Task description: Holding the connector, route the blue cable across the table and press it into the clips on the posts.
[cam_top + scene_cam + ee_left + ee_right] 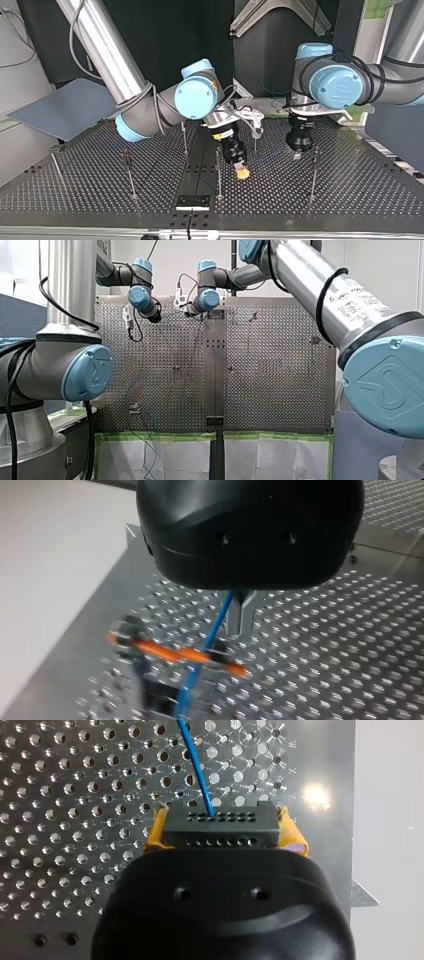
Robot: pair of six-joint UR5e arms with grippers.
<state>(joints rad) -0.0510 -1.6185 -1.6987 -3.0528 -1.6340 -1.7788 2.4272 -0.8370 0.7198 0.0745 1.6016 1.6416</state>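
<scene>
Perforated table point(350, 185) fills the top view's lower frame, with thin posts point(218, 172) standing on it, one just beside my right gripper point(225, 837). The arm label point(361, 294) is unreadable. Yellow pads are clamped on the black connector point(222, 822), which has hole rows. The blue cable point(195, 765) exits ahead. My left gripper point(241, 615) has its metal fingers together, the cable just beside them, crossing a blurred orange clip point(175, 654).

connector point(220, 822) in my right gripper point(222, 839), cable point(197, 765) ahead of it over the perforated table point(75, 795)

Orange clip point(177, 654) blurred; blue cable point(216, 625) top hidden behind left gripper point(241, 626); connector point(222, 824) base hidden behind right gripper point(223, 831).
</scene>
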